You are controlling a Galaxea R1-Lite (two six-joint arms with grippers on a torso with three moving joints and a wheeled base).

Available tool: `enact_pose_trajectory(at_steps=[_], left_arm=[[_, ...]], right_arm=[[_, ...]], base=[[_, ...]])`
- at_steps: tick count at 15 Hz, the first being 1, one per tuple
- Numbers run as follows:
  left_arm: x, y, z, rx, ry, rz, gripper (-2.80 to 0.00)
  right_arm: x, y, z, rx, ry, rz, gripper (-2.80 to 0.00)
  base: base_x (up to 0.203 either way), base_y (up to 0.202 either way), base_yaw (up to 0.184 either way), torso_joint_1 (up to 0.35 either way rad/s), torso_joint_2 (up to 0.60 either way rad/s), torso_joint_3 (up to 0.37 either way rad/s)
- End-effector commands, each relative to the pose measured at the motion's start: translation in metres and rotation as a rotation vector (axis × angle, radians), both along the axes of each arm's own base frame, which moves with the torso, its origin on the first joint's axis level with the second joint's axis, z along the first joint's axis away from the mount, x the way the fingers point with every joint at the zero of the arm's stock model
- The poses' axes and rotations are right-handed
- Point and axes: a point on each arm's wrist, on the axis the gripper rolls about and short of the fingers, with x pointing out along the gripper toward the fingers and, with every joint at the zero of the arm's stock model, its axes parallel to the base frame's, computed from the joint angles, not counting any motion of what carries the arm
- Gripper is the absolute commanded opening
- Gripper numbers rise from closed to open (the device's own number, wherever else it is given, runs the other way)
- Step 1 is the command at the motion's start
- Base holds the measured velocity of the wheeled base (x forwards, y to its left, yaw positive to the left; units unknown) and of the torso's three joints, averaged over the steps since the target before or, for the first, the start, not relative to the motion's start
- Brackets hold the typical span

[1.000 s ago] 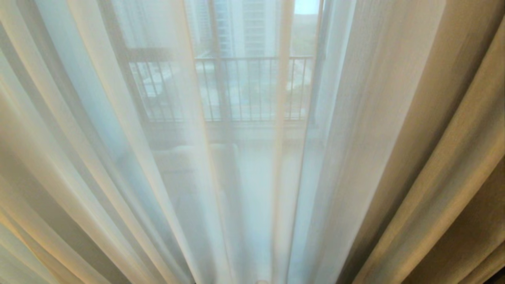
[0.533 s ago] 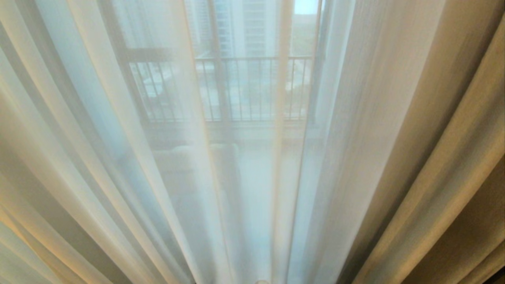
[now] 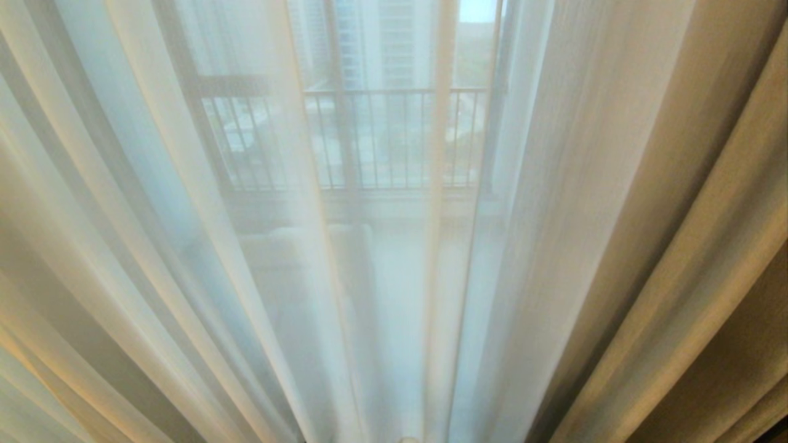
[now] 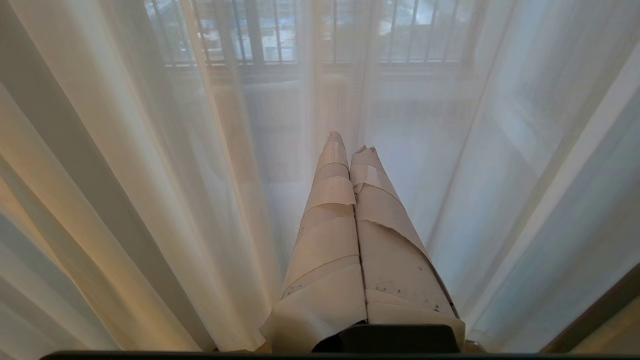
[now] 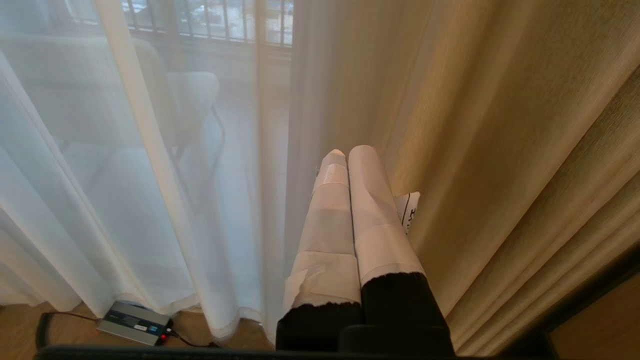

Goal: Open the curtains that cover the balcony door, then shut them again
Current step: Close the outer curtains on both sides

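The cream curtains (image 3: 585,184) hang shut in long pleats across the whole head view. Their sheer middle (image 3: 258,246) lets a dark upright of the balcony door (image 3: 348,184) show faintly behind. Neither gripper appears in the head view. In the left wrist view my left gripper (image 4: 350,142) is shut and empty, its taped fingers close before the sheer curtains (image 4: 150,175). In the right wrist view my right gripper (image 5: 348,151) is also shut and empty. It sits where the sheer panel (image 5: 125,175) meets the thicker beige panel (image 5: 500,125).
A black balcony railing (image 3: 394,135) and tall buildings show through the fabric. A chair (image 5: 185,95) stands outside. On the wooden floor by the hem lies a grey power box (image 5: 132,322) with a cable. A printed white tag (image 5: 409,210) sticks out beside the right fingers.
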Motion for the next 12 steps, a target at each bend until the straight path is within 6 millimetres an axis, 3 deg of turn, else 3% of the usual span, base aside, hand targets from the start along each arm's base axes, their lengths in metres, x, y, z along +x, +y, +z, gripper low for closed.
enact_pose_trajectory(at_steps=[1,5,10,11,12], left_arm=[[0.0,0.0,0.0,0.0,-0.002,0.0,-2.8],[0.0,0.0,0.0,0.0,-0.002,0.0,-2.8],[0.0,0.0,0.0,0.0,-0.002,0.0,-2.8],[0.0,0.0,0.0,0.0,-0.002,0.0,-2.8],[0.0,0.0,0.0,0.0,-0.002,0.0,-2.8]], right_arm=[[0.0,0.0,0.002,-0.018,-0.009,0.002,-2.8],[0.007,0.001,0.052,0.021,-0.016,0.009,-2.8],[0.042,-0.002,0.168,0.112,-0.127,-0.117,-2.8],[0.051,-0.004,0.186,0.119,-0.146,-0.132,0.0],[0.061,-0.006,0.201,0.122,-0.164,-0.139,0.0]], base=[[0.0,0.0,0.0,0.0,0.0,0.0],[0.0,0.0,0.0,0.0,0.0,0.0],[0.0,0.0,0.0,0.0,0.0,0.0],[0.0,0.0,0.0,0.0,0.0,0.0],[0.0,0.0,0.0,0.0,0.0,0.0]])
